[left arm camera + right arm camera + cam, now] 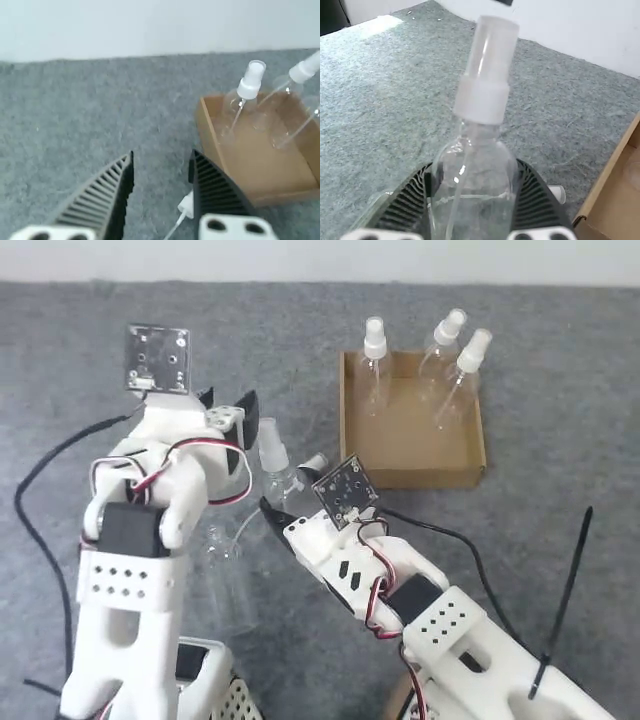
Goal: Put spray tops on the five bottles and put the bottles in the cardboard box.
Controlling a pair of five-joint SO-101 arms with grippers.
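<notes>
My right gripper [475, 187] is shut on a clear bottle [472, 170] that stands upright with a white spray top [485, 80] on it. In the high view this bottle [276, 472] is just left of the cardboard box [412, 472], held by the right gripper [283, 504]. Three clear bottles with spray tops [375, 338] [448, 328] [473, 348] stand in the box's far half. My left gripper [228, 403] [160, 167] hangs open over the carpet, left of the held bottle, with nothing between its fingers. Another clear bottle [226, 565] lies on the carpet between the arms.
A loose white spray top [314, 462] lies on the grey carpet by the box's near left corner. The box [250, 165] has free room in its near half. Cables run along the carpet left and right of the arms.
</notes>
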